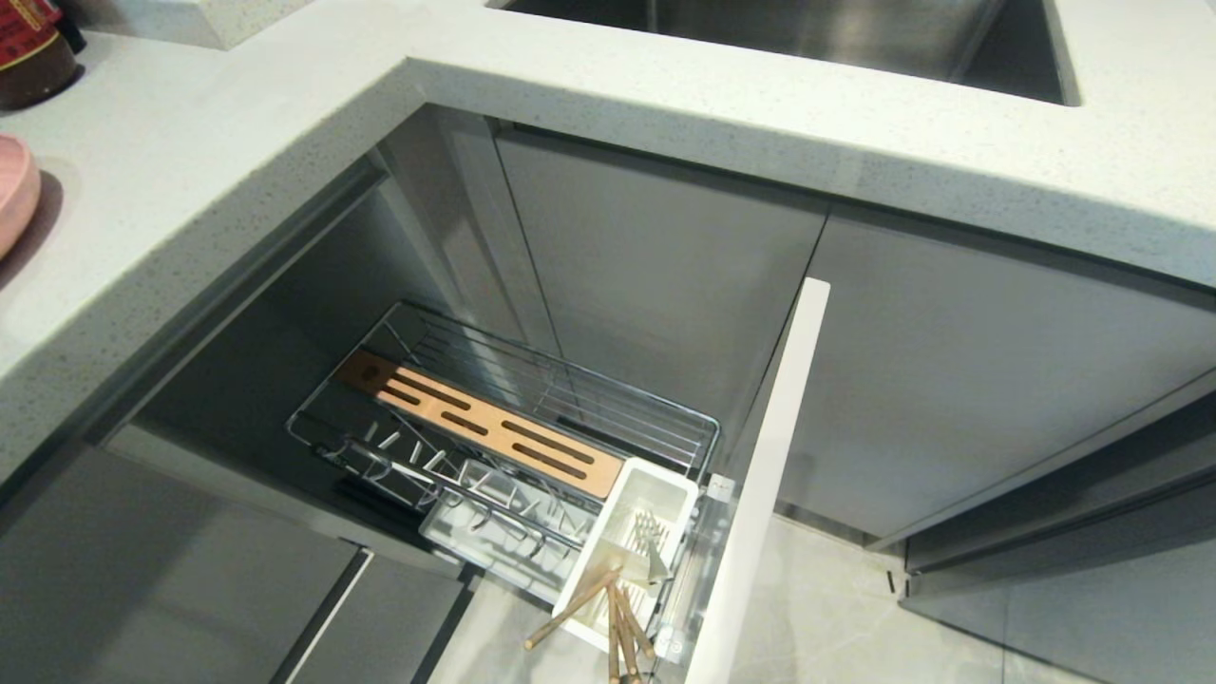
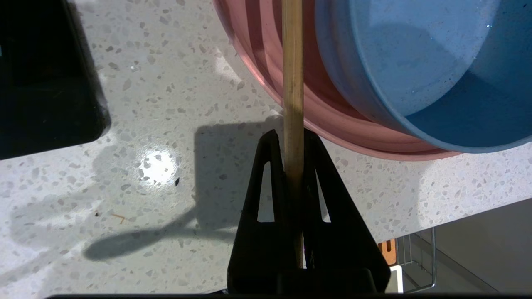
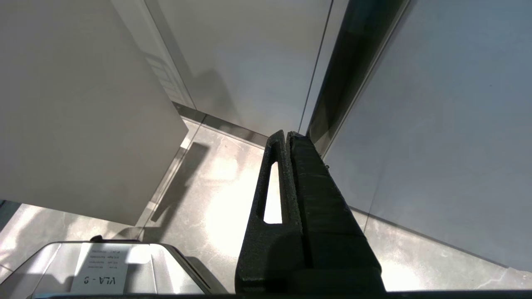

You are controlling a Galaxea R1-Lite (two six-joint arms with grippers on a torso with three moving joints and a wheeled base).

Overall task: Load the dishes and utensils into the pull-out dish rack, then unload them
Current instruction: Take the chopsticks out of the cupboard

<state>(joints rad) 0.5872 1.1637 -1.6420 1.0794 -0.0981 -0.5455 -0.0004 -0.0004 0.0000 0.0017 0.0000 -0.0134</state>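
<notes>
Above the speckled countertop point(image 2: 174, 104), the left gripper point(image 2: 293, 139) is clamped on one wooden chopstick point(image 2: 292, 83) beside the pink plate point(image 2: 291, 104) holding the pale-blue bowl point(image 2: 415, 62), while the right gripper point(image 3: 286, 137) hangs closed and empty well above the floor.

1. I am in a home kitchen: a pale speckled stone countertop point(image 1: 589, 85) wraps round a corner in front of me.
2. A stainless steel sink point(image 1: 807, 33) is set into that countertop.
3. Flat grey cabinet doors point(image 1: 950, 380) line the space beneath, over a grey tiled floor point(image 1: 836, 608).
4. A pull-out dish rack point(image 1: 570, 418) of chrome wire stands open below, with a slotted wooden strip point(image 1: 484, 427) and a white cutlery cup point(image 1: 655, 494) holding chopsticks point(image 1: 617, 617).
5. On the counter sit a pink plate point(image 2: 316, 108), a pale-blue bowl point(image 2: 415, 62) and a dark sauce bottle point(image 1: 28, 52).
</notes>
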